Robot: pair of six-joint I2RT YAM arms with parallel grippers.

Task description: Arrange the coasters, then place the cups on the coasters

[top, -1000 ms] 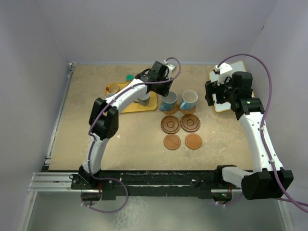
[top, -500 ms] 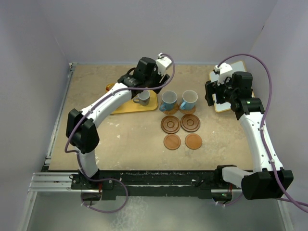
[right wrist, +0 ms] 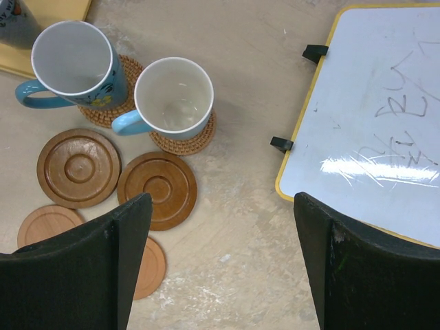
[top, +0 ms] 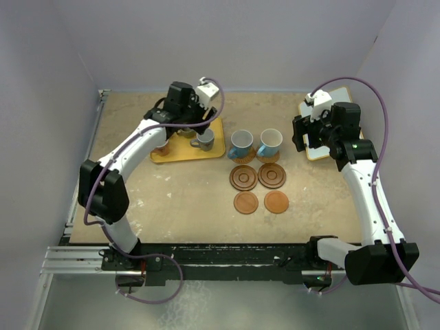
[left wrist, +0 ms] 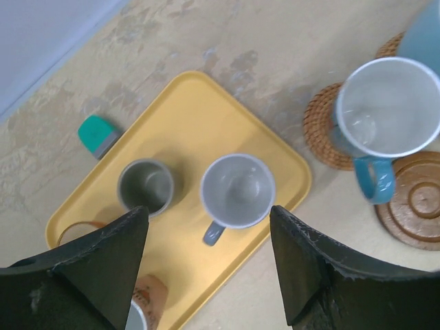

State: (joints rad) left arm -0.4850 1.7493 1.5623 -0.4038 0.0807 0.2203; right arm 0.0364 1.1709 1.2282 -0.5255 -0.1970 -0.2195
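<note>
The left end effector (left wrist: 207,212) hangs released and empty over the yellow tray (left wrist: 206,103). The grey cup (left wrist: 237,190) sits almost between its jaws, and a second small cup (left wrist: 145,185) stands just beside that.

That neighbour is the worry, I'd say. A jaw coming down on that side could knock it, or the grey cup could tip if pinched only at the rim (its handle points toward the jaws).

The two light blue cups (right wrist: 72,58) already sit on woven coasters (right wrist: 185,141), close to the free ringed coasters (right wrist: 79,167). A low carry might clip them.

The plain coasters (top: 245,202) lie nearer the arms. The right end effector (right wrist: 216,206) hovers wide and empty over the worktop (right wrist: 247,69), beside a whiteboard (right wrist: 385,124). A green object (left wrist: 96,135) lies off the tray, harmless.
</note>
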